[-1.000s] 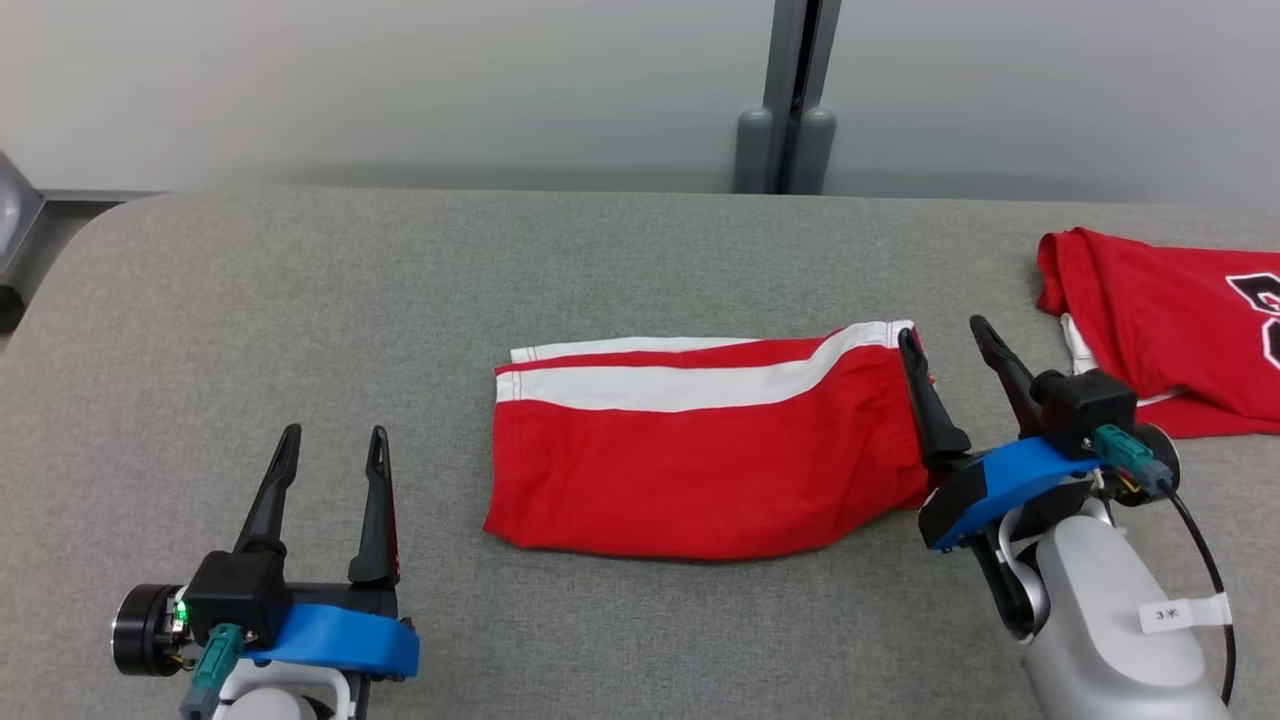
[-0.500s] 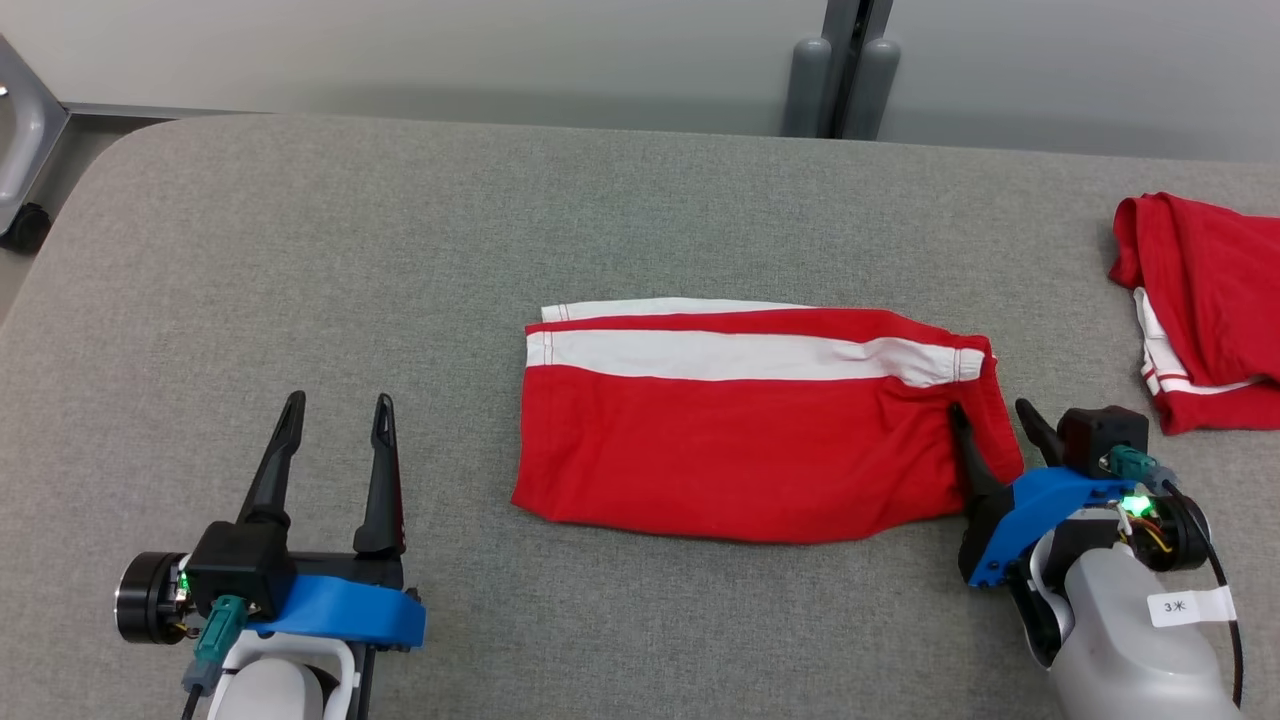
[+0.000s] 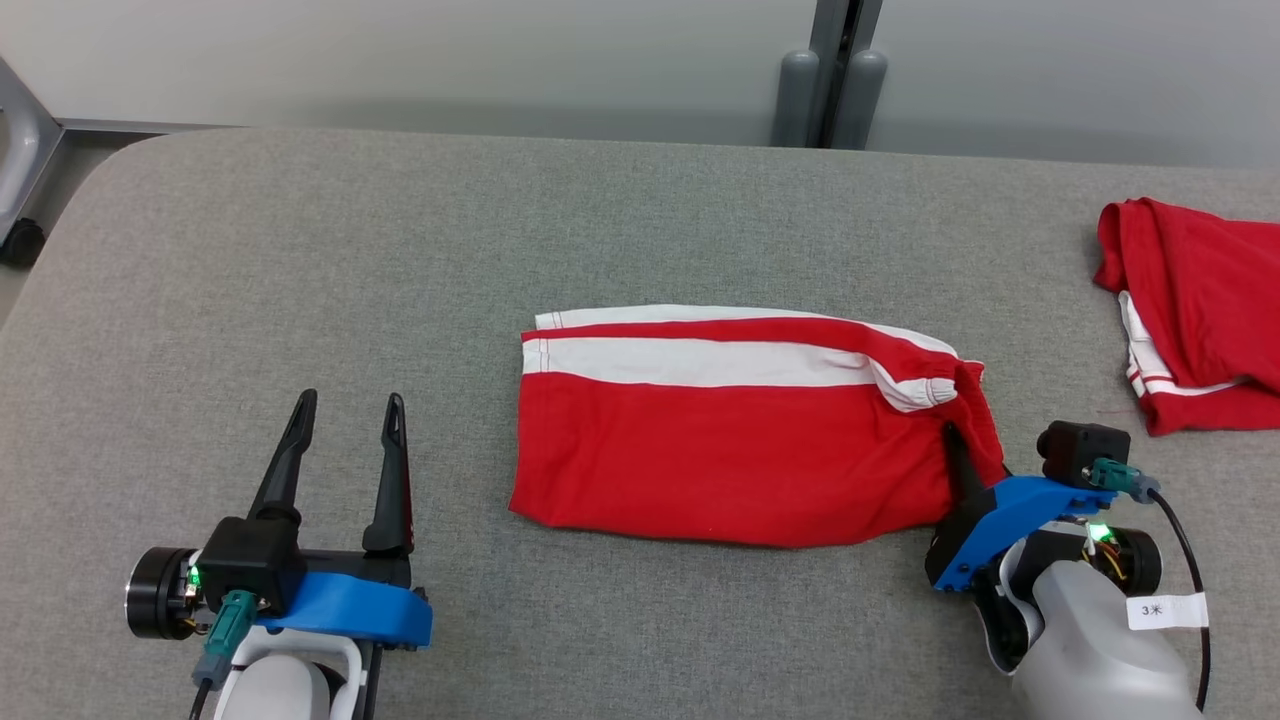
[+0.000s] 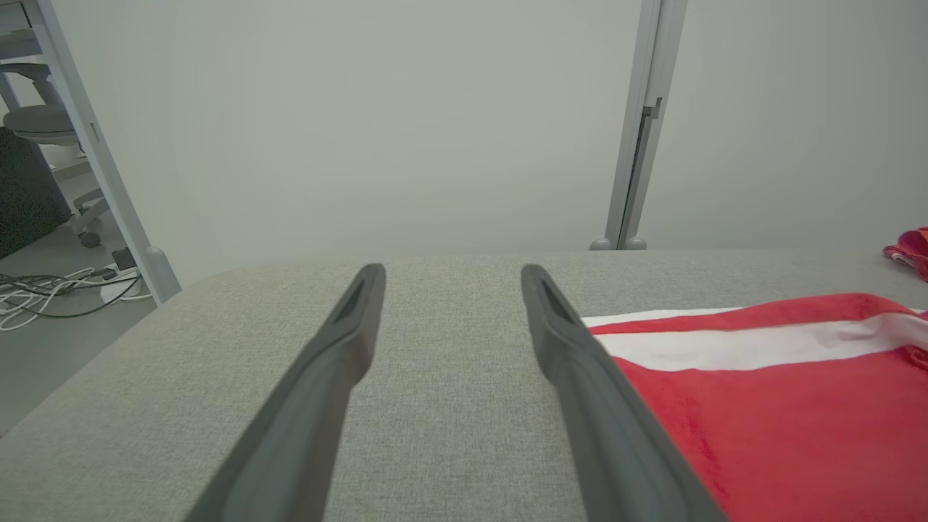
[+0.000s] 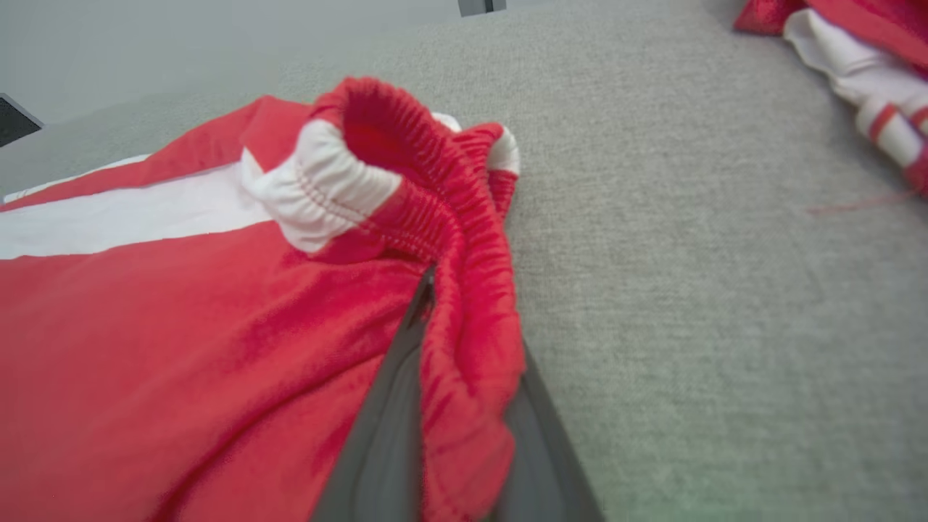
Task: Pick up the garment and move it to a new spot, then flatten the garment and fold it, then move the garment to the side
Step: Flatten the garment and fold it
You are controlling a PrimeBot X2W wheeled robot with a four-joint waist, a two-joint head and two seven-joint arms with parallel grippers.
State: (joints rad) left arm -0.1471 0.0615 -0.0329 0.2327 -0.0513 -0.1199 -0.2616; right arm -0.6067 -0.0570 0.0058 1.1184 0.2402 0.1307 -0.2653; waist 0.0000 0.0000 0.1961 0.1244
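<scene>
Head view: the red shorts with the white stripe are lying folded flat around the middle of the grey worktop, with the waistband end pointing to the robot's right. The right fingers are pinching the near corner of that end, clamped down on the fabric. One finger is showing against the red cloth and the other is hiding behind it. The cloth is bunching up a bit around the grip. The left fingers are sitting over bare worktop at the lower left, well apart from the shorts, spread wide with nothing in them. Another red garment is lying at the far right edge, apart from the shorts. A grey post is standing against the wall behind.

Left wrist view: both dark fingers are gaping wide, with just grey worktop between them. The shorts are lying off to the right side of this view. A chair and some cables are sitting on the floor past the worktop's left end.

Right wrist view: the elastic waistband is getting squeezed between the two fingers, which are nearly together. Beyond the tips it's rucking up into a loop. The other garment is peeking in at the top right corner, and a loose red thread is lying on the worktop near it.
</scene>
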